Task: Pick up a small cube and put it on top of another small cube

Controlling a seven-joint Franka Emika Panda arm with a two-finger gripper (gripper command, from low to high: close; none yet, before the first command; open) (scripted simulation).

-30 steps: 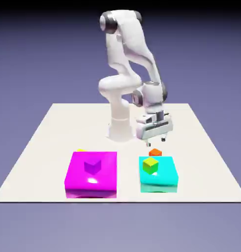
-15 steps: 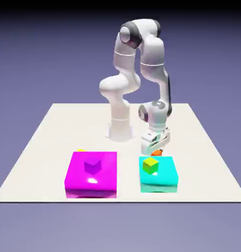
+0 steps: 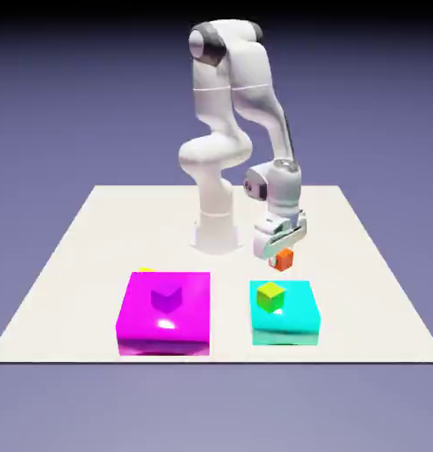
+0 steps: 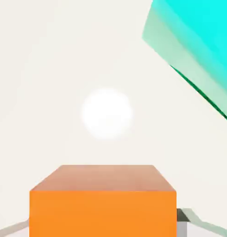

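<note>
My gripper [image 3: 280, 253] is shut on the small orange-red cube [image 3: 283, 259], which hangs just above the table behind the cyan block [image 3: 300, 320]. In the hand view the orange cube [image 4: 103, 203] fills the bottom middle. A grey fingertip [image 4: 182, 218] peeks out at its right side. The other small cube, bright yellow [image 3: 147, 269], shows only as a sliver behind the far edge of the magenta block [image 3: 195, 322], toward the exterior view's left.
A lime-green cube [image 3: 271, 297] sits on the cyan block, just in front of and below the gripper. A purple cube [image 3: 167, 300] sits on the magenta block. A corner of the cyan block [image 4: 198, 41] shows at the hand view's upper right.
The gripper went from open above the orange cube down onto it, closed on it, and has now lifted it slightly off the table.
</note>
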